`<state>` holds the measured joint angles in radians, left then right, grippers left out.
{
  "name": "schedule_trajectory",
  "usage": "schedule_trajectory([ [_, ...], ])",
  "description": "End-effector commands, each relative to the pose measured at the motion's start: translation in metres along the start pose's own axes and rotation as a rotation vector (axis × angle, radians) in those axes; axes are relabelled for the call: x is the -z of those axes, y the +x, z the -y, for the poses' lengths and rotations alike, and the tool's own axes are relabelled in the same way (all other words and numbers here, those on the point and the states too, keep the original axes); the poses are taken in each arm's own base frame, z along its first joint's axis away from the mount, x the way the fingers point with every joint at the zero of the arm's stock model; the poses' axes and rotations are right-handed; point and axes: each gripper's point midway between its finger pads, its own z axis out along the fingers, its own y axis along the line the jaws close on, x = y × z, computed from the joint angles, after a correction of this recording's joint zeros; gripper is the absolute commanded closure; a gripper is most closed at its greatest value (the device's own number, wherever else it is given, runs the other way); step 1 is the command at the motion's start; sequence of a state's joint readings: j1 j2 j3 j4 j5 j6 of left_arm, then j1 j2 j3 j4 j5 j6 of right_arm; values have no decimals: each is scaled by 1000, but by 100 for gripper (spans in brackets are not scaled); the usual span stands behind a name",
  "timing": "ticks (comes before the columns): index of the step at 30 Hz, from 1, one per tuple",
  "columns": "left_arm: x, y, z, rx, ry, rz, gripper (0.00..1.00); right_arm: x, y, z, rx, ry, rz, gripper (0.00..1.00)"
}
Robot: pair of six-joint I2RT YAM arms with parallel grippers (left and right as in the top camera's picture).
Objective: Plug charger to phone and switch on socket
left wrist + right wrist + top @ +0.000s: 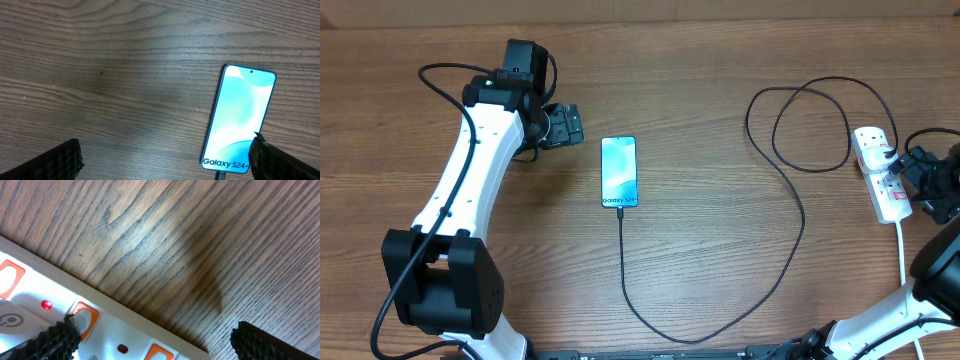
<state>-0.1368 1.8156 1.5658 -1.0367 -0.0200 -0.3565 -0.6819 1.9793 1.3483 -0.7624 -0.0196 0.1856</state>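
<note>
The left arm is a long white tube with chunky black joints. A thin black cable loops along it. The right arm is white and black too. The fingers are black with tiny bumps all over.

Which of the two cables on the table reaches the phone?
The thin black cable: it ends at the phone's bottom edge. The thicker white cord only trails from the power strip.
</note>
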Motion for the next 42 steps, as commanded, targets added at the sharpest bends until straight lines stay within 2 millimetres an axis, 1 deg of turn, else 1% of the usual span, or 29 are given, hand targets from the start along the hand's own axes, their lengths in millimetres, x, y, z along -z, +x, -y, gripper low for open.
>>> schedule_trajectory([
  [1,9,-3,0,-20,-1,25,1,-17,33,-7,49,-31,-113,0],
  [18,9,-3,0,-20,-1,25,0,-16,40,-5,47,-23,-142,0],
  [19,9,-3,0,-20,-1,25,0,-15,40,-4,46,-19,-144,1],
  [20,9,-3,0,-20,-1,25,1,-14,39,-2,42,-13,-144,5],
  [23,9,-3,0,-20,-1,25,0,-3,29,1,15,-15,-116,9],
  [28,9,-3,0,-20,-1,25,0,31,0,15,-82,-33,-1,9],
  [31,9,-3,0,-20,-1,25,0,45,-11,18,-115,-97,43,8],
  [34,9,-3,0,-20,-1,25,0,46,-14,16,-138,-170,42,6],
  [38,9,-3,0,-20,-1,25,0,44,-14,18,-140,-174,41,6],
  [42,9,-3,0,-20,-1,25,0,44,-11,11,-124,-177,34,6],
])
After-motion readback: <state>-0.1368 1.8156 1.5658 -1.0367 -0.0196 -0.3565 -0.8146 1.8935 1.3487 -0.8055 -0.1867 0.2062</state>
